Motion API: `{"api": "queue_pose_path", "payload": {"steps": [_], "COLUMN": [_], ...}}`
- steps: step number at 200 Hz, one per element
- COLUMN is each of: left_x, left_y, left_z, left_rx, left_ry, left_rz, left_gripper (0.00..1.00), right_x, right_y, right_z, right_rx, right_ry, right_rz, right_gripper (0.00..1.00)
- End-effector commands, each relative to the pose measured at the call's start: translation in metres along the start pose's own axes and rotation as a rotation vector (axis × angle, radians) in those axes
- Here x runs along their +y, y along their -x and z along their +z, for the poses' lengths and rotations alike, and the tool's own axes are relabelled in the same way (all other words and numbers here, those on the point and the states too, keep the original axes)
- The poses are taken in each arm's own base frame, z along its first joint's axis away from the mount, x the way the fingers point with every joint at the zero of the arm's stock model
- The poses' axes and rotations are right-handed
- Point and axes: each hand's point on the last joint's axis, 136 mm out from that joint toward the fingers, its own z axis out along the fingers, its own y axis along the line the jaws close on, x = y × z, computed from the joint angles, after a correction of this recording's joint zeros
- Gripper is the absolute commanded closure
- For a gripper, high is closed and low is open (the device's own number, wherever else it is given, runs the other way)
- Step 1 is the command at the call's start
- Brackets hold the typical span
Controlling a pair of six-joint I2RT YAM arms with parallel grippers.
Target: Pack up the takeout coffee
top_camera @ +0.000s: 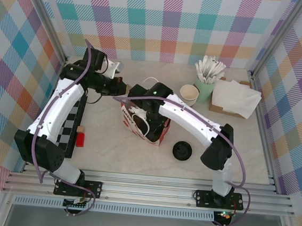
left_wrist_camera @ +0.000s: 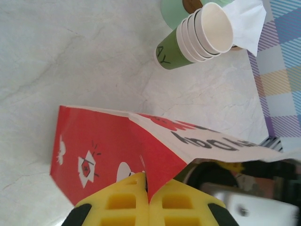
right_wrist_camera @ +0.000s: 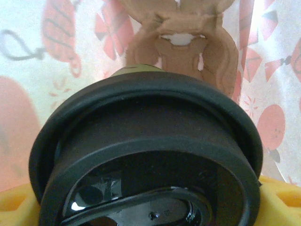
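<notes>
Black-lidded and close against the lens, the takeout coffee (right_wrist_camera: 141,141) sits between the yellow fingers of my right gripper (right_wrist_camera: 148,200). They press on either side of the lid, so I judge it a wide grip on the cup rather than idle open jaws. A sliver of its green wall shows past the lid. Around it stand the pale inner walls of the red paper bag (left_wrist_camera: 108,150), its print glowing through, so the cup is already down inside. My left gripper (left_wrist_camera: 146,190) is clamped flat on the bag's rim, holding the mouth open. Whether the cup's base has reached the bag floor I cannot tell. If I let go too high it could drop and tip, and a hard squeeze might pop the lid. Should the left pinch slip, the mouth could sag onto my right wrist and the bag would drag as I pull out. The right wrist view gives the bag's inside. The left wrist view gives the pinch and the stack of lidless cups (left_wrist_camera: 207,33) beyond. From the top view come the loose black lid (top_camera: 182,151) lying near the bag and the napkins (top_camera: 235,94) farther back.
</notes>
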Motion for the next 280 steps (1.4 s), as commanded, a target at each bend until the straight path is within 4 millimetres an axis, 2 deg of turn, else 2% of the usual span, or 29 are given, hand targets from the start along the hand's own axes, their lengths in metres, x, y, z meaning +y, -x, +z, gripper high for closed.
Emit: {"api": "queue_pose_path", "payload": {"steps": [1,52,82,135,203,222,254,266,280], "left_x": [-0.012,-0.005,0.002,0.007,0.004,0.000,0.000,0.001,0.000], "left_y": [0.002,-0.008,-0.013,-0.001,0.006,0.003,-0.003,-0.005,-0.006], "left_z": [-0.009,0.007,0.012,0.011,0.012,0.016,0.015,0.016,0.016], "left_rx": [0.014,0.071,0.122,0.113,0.077,0.078,0.049,0.058,0.066], "left_ry": [-0.041,-0.063,-0.043,0.000,-0.018,-0.059,-0.063,-0.062,-0.071], "left_rz": [-0.056,-0.052,-0.038,-0.054,-0.052,-0.029,0.050,0.059,0.063], "left_gripper": [1.00,1.00,1.00,1.00,1.00,1.00,1.00,1.00,1.00], "right_x": [0.010,0.015,0.011,0.002,-0.006,-0.013,-0.015,-0.013,-0.011], "right_y": [0.005,0.006,0.004,-0.009,-0.013,-0.004,0.031,0.032,0.023], "right_z": [-0.006,0.007,0.007,0.012,0.019,0.013,-0.016,-0.023,-0.023], "right_rx": [-0.012,0.060,0.065,0.129,0.175,0.137,-0.046,-0.048,-0.014], "right_ry": [0.043,0.084,0.097,0.085,0.065,0.044,0.070,0.084,0.086], "right_rz": [-0.027,-0.015,0.001,0.069,0.136,0.174,0.216,0.212,0.214], "right_gripper": [0.60,0.60,0.60,0.60,0.61,0.61,0.61,0.60,0.60]}}
